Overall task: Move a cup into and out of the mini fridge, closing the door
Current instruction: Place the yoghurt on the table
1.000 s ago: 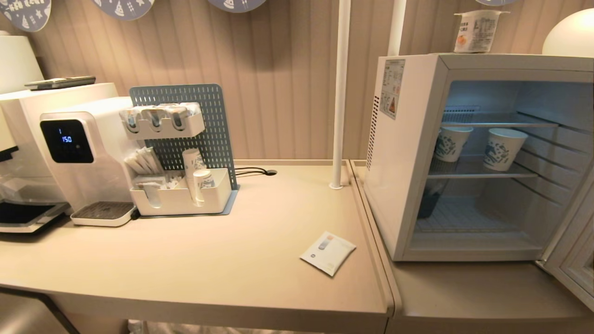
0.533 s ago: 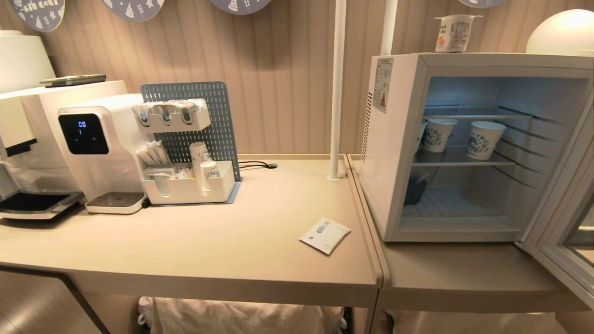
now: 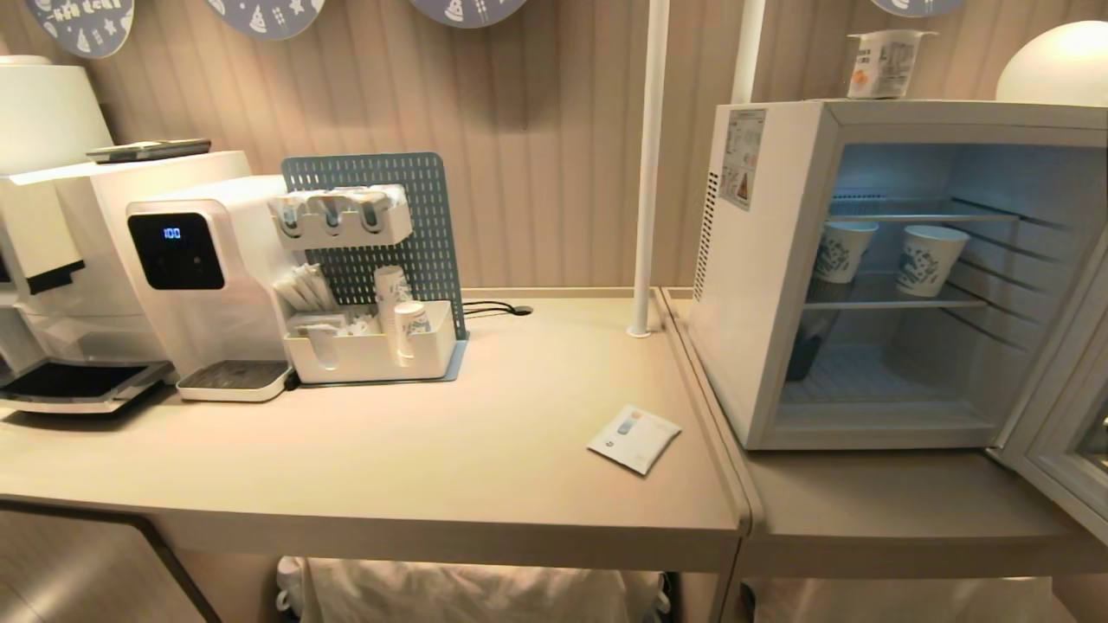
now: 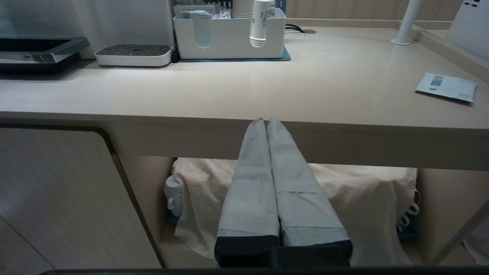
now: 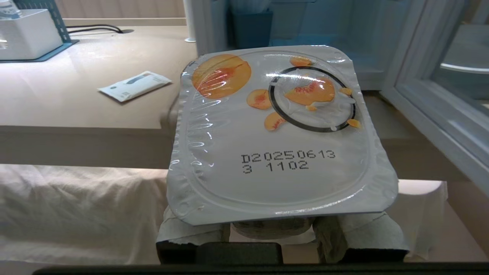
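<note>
View: shifts between frames — your camera moves, things stay put.
Right gripper (image 5: 273, 229): pinching the cup (image 5: 275, 133).
Left gripper (image 4: 266, 121): pressed together.
Door (image 3: 1060, 433): open on the mini fridge (image 3: 762, 285).

Beige counter (image 3: 433, 467): drinks machines (image 3: 199, 285), cup caddy (image 3: 372, 350), flat sachet (image 3: 634, 439), open mini fridge (image 3: 762, 285), perhaps on an adjoining section.

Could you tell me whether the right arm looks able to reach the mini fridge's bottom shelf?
Probably yes: the door stands wide open and the bottom shelf is mostly bare. The right gripper, holding the yogurt cup, faces the opening from before the counter.
</note>
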### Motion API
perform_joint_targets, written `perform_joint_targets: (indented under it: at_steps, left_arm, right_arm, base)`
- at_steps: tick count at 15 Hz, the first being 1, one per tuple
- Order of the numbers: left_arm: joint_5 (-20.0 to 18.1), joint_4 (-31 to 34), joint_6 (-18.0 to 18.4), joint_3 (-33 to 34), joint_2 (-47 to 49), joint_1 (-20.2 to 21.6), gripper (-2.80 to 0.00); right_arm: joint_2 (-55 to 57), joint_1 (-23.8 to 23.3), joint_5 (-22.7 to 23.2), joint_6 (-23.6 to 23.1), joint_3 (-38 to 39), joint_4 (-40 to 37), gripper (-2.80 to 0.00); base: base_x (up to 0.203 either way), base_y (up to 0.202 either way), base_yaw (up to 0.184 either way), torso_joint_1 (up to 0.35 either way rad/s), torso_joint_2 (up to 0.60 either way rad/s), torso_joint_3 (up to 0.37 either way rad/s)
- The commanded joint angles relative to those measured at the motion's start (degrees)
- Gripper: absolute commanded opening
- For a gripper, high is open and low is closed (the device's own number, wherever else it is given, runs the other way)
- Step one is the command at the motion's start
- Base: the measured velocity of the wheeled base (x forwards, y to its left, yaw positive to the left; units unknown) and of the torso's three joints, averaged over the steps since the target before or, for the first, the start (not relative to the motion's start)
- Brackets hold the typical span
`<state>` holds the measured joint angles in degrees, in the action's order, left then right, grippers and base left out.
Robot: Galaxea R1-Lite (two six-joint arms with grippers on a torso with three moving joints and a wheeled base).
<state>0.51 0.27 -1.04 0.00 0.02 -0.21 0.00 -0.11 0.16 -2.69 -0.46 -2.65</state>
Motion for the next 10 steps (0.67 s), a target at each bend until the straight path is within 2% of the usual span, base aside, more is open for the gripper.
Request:
perform_joint_targets:
  at_steps: [1, 10]
  left_arm:
    - [0.0, 0.0, 0.0, 0.1, 0.0, 0.0, -2.80]
    - [0.0, 0.0, -0.1, 0.1, 0.0, 0.0, -2.80]
  right_arm:
    - [0.0, 0.0, 0.0, 0.0, 0.0, 0.0, -2.80]
    - [0.0, 0.0, 0.0, 0.0, 0.0, 0.0, -2.80]
  base:
    - [0.000, 0.188, -0.001, 0.002, 0.00, 0.000]
    - [0.000, 0.191, -0.001, 0.002, 0.00, 0.000]
